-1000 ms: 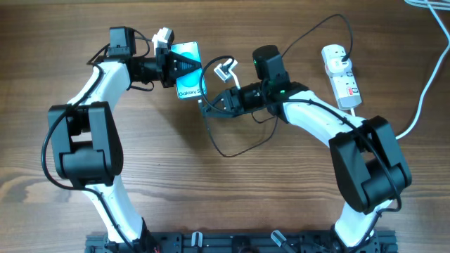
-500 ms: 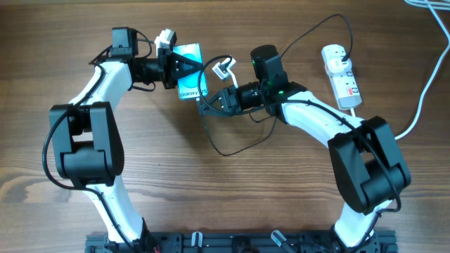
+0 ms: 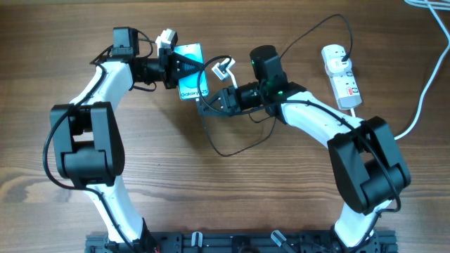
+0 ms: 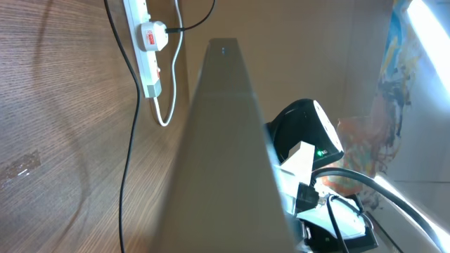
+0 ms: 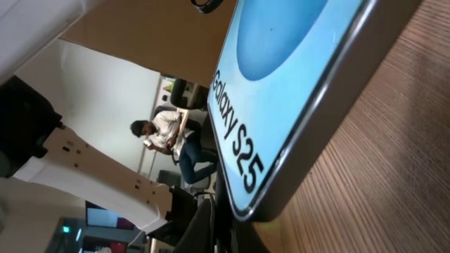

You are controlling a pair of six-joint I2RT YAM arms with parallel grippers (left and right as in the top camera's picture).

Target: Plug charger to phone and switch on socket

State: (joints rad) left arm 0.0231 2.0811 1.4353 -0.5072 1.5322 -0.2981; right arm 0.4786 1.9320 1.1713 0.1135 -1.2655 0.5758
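Note:
In the overhead view my left gripper (image 3: 171, 67) is shut on the phone (image 3: 190, 69) and holds it tilted above the table, its "Galaxy" end toward the right arm. My right gripper (image 3: 207, 105) is shut on the charger's plug end, right at the phone's lower edge. The charger cable (image 3: 235, 149) loops over the table and runs to the socket (image 3: 342, 79) at the right. In the right wrist view the phone (image 5: 281, 91) fills the upper right of the frame, with the dark fingers (image 5: 223, 228) just below its end. The left wrist view shows the phone's edge (image 4: 225, 140) close up, the socket (image 4: 143, 35) behind it.
A thick white cord (image 3: 422, 98) runs from the socket toward the top right corner. A white clip part (image 3: 223, 69) sits on the right wrist near the phone. The two arms' wrists are close together at the upper middle of the wooden table (image 3: 162, 176).
Both grippers have shifted slightly. The phone moved a little up and to the right, and the right gripper stayed near the phone's lower end.

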